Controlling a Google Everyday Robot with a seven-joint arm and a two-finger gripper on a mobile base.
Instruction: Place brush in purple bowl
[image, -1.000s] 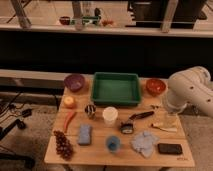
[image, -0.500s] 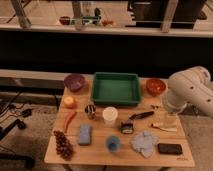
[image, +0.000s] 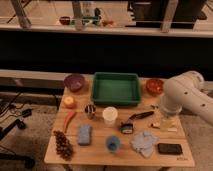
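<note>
**Only the arm shifted: brush not yet grasped**

Little change is to be seen against the earlier frames: every object on the table (image: 98, 153) is found where it was, and the arm has moved a little to the left near the right-hand edge.

The brush (image: 141, 115) is seen lying flat on the table, just right of the white cup (image: 109, 115) and in front of the green tray (image: 116, 88), with its length angled up towards the right. It is touched by nothing. The purple bowl (image: 74, 82) is placed at the far left corner, beside the tray's left wall and well apart from the brush. No contents can be made out in it.

The gripper (image: 167, 121) is hung below the white arm near the table's right edge, just right of the brush. Its jaws are spread wide and nothing is held in them.

The reaching step is judged to be in hand, since the grasp has not yet been made. For the next move, the gripper would need to be brought left over the handle, turned so that the jaws straddle it across its width, and lowered. The cup and the small dark object beside it should be avoided. A carry across the tray to the bowl would then be called for.
</note>
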